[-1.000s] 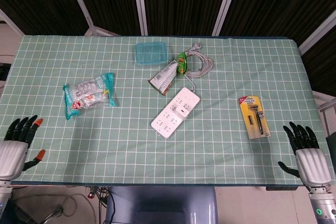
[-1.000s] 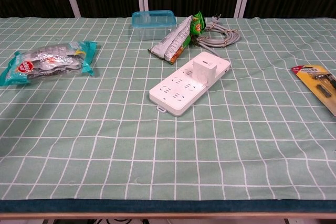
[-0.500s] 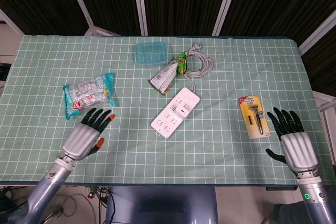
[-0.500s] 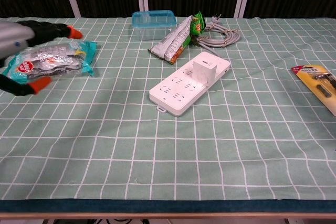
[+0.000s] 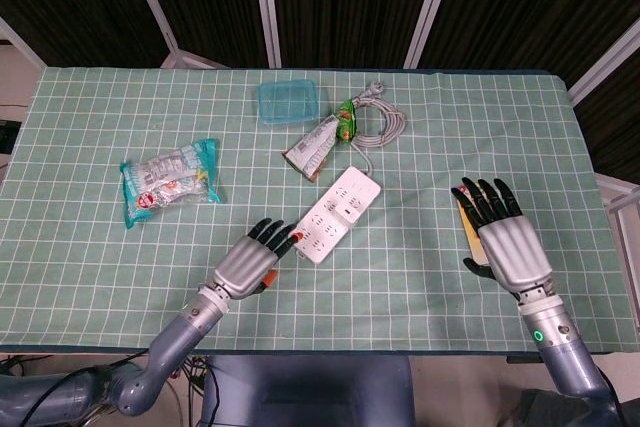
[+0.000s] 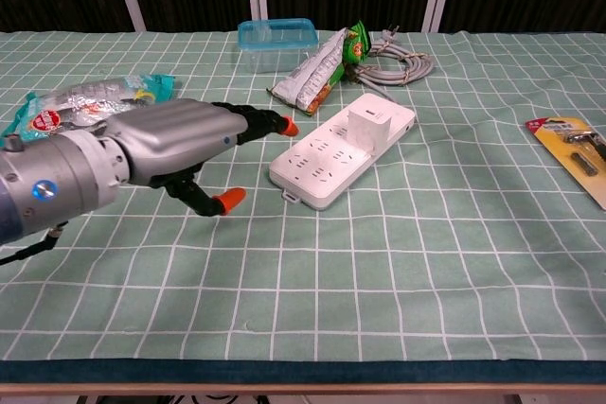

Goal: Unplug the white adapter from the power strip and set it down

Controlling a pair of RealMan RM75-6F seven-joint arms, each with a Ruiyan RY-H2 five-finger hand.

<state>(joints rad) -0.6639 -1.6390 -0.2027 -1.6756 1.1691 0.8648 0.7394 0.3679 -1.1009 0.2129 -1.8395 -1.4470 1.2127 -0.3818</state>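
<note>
While your left hand hovers with fingers spread and nothing in it, its orange-tipped fingertips sit just short of the near-left end of the power strip, so this hand is clearly the nearer of the two. The white adapter is plugged upright into the strip towards its far-right end, meaning it lies ahead and to the right of your left hand, along the strip's own length. The strip's long axis runs diagonally on the worktop, from near-left to far-right, with its grey cable coiled beyond the far end. Your right hand is also empty with fingers apart, well apart from the strip and partly over the carded razor pack. I judge you will need one hand to steady the strip while the other pulls the adapter straight up. No writing on the strip or adapter can be read; the print on the snack packet and the bagged goods is too small to make out. A teal-lidded container stands further back.
</note>
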